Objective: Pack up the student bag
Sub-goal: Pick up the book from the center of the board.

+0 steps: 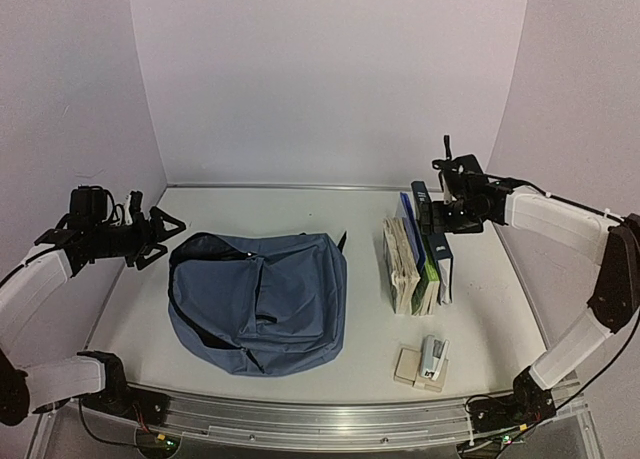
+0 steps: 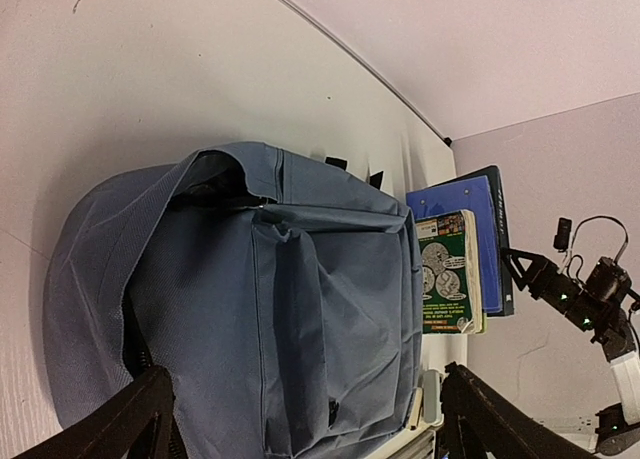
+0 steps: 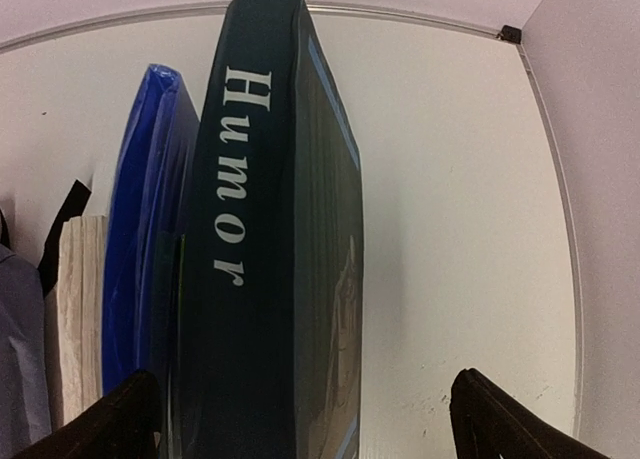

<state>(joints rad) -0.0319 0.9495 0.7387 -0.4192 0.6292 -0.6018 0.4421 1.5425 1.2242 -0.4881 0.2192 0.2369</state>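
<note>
Bag near L gripper, fingers spread, no contact.

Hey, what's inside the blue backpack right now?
The student bag lies flat with its main compartment unzipped. Through the gap only dark shadow shows, no items. Fabric covers the rest of the inside, so it cannot be checked. The books stand outside it.

My bench is just a plain white slab, a bit scuffed, boxed in by bare pale walls: back wall at 12 o'clock, left wall at 9, right wall at 3. A thin strip runs along the 12 o'clock seam, and an aluminium rail along the 6 o'clock edge. The light's soft, even and slightly lilac, with faint shadows.
</note>
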